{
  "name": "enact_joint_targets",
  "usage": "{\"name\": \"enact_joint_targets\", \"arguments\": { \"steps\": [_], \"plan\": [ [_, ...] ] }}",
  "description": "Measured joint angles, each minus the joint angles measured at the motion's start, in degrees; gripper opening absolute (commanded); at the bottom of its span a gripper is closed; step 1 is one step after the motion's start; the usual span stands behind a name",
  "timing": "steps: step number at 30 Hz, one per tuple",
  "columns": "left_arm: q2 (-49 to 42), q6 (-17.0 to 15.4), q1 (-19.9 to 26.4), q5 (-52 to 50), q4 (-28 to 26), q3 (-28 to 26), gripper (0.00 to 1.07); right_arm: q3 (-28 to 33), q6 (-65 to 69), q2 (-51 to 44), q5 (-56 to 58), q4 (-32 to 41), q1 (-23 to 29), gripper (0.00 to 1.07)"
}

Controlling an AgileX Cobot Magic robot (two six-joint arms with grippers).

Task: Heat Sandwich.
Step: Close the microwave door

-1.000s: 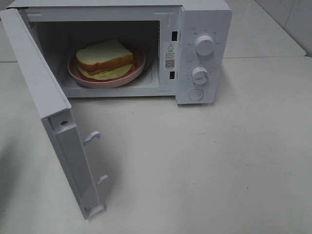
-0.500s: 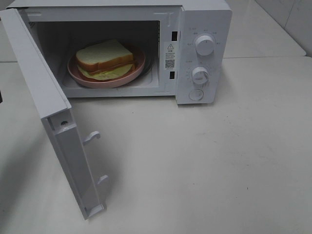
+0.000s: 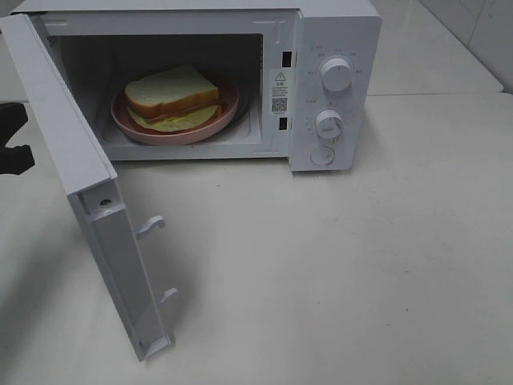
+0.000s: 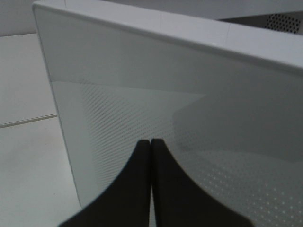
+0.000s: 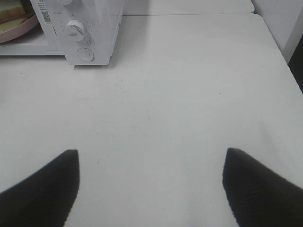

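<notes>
Your left end effector (image 4: 151, 143) is clenched by the open door (image 4: 142, 85); your right end effector (image 5: 151, 152) hangs released above the counter (image 5: 180, 85); the sandwich (image 3: 172, 92) lies in the microwave (image 3: 337, 32).

The left gripper (image 3: 14, 140) has entered the high view at its left edge and is now close beside the outer face of the open microwave door (image 3: 64, 136).
</notes>
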Motion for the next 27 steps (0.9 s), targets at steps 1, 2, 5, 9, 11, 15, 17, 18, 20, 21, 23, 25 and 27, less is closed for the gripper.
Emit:
{"name": "enact_joint_targets", "arguments": {
  "steps": [1,2,5,9,11,15,17,18,20,21,23,25,27],
  "plan": [
    [0.34,-0.29,-0.29,-0.17,0.0,-0.34,0.0,0.0,0.0,0.0,0.0,0.0,0.0,0.75],
    [0.52,-0.46,-0.8,-0.17,0.0,-0.57,0.0,0.0,0.0,0.0,0.0,0.0,0.0,0.75],
    [1.26,-0.4,-2.64,-0.17,-1.38,-1.2,0.0,0.0,0.0,0.0,0.0,0.0,0.0,0.75],
    [2.86,1.2,-6.82,-0.46,-1.95,-2.98,0.0,0.0,0.0,0.0,0.0,0.0,0.0,0.75],
    [3.61,1.55,-7.91,-0.69,-2.23,-3.67,0.0,0.0,0.0,0.0,0.0,0.0,0.0,0.75],
    [4.7,1.55,-9.51,-0.74,-2.98,-5.1,0.0,0.0,0.0,0.0,0.0,0.0,0.0,0.75],
    [5.79,1.55,-11.4,-0.86,-4.3,-6.7,0.0,0.0,0.0,0.0,0.0,0.0,0.0,0.75],
    [6.25,1.55,-12.15,-0.86,-4.93,-7.16,0.0,0.0,0.0,0.0,0.0,0.0,0.0,0.75],
    [7.22,1.55,-13.52,-0.92,-6.42,-8.25,0.0,0.0,0.0,0.0,0.0,0.0,0.0,0.75],
    [7.62,1.6,-14.09,-1.03,-6.99,-8.82,0.0,0.0,0.0,0.0,0.0,0.0,0.0,0.75],
    [8.59,2.01,-15.3,-1.09,-8.37,-9.85,0.0,0.0,0.0,0.0,0.0,0.0,0.0,0.75],
    [9.68,2.69,-16.79,-1.09,-9.63,-10.94,0.0,0.0,0.0,0.0,0.0,0.0,0.0,0.75],
    [10.77,2.98,-18.28,-1.09,-10.66,-12.03,0.0,0.0,0.0,0.0,0.0,0.0,0.0,0.75]
  ]
}}
